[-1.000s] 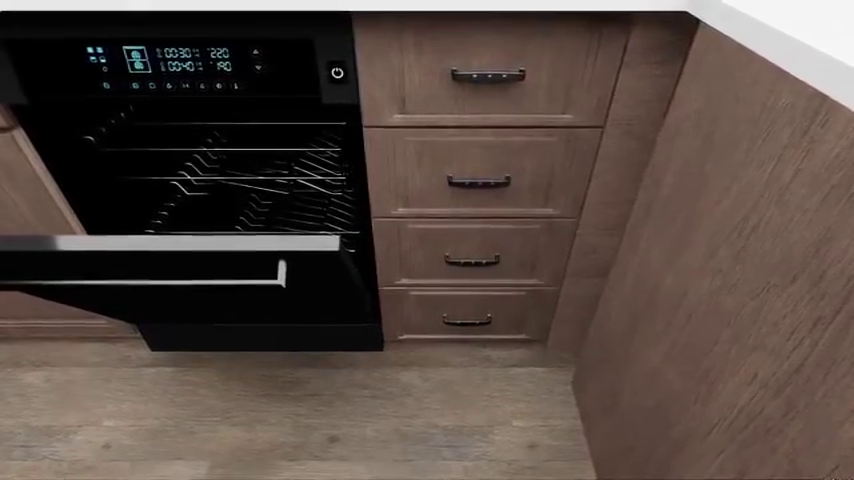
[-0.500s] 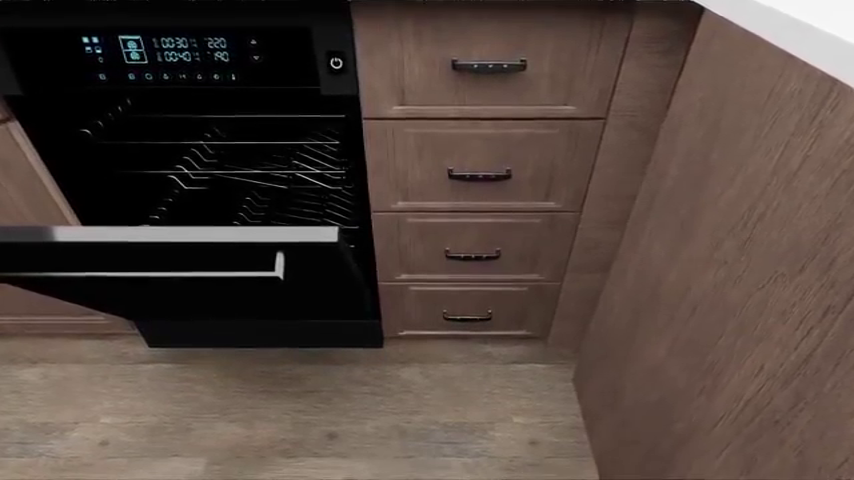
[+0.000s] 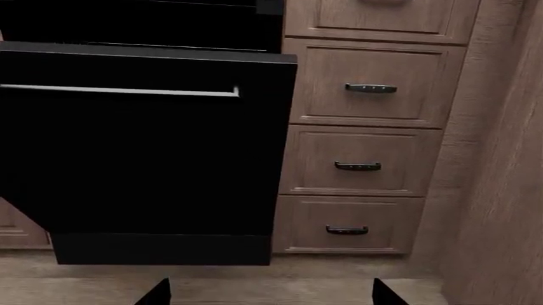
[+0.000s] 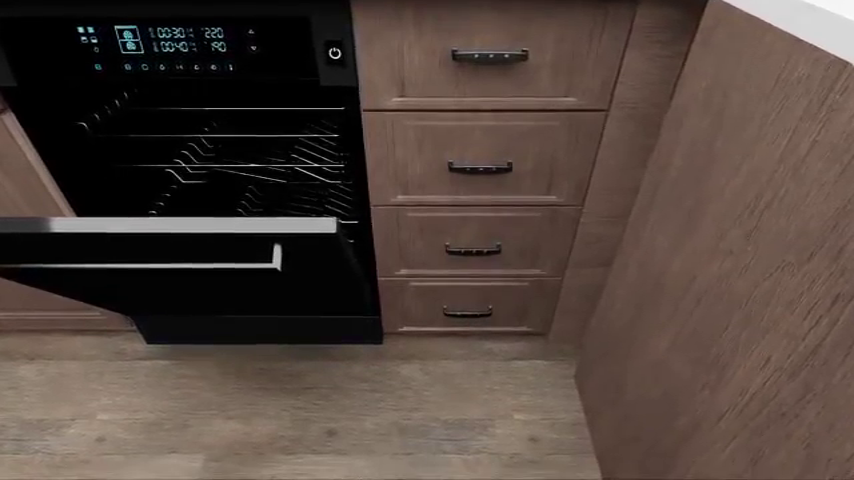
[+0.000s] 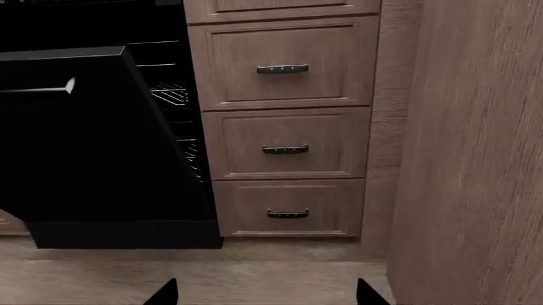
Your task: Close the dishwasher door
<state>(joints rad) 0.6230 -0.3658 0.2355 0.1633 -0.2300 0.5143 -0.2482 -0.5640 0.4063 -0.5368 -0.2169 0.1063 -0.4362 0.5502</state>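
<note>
The dishwasher door (image 4: 174, 285) is a wide glossy black panel with a thin silver bar handle (image 4: 147, 265) and a silver-grey top edge. It hangs partly open, tilted outward from its bottom hinge, with wire racks (image 4: 227, 160) showing behind it. It also shows in the left wrist view (image 3: 144, 159) and the right wrist view (image 5: 93, 146). My left gripper (image 3: 267, 295) is open, low over the floor, well short of the door. My right gripper (image 5: 263, 293) is open, facing the drawers. Neither arm shows in the head view.
Brown wooden drawer fronts (image 4: 478, 170) with small dark handles stand right of the door. A tall wooden cabinet side (image 4: 721, 280) juts out at the right. A black control strip with cyan digits (image 4: 174, 45) runs above the racks. Wooden floor (image 4: 294, 410) lies in front.
The head view has shifted slightly, so the dishwasher and drawers sit a little higher in the picture. The door's tilt looks unchanged.
</note>
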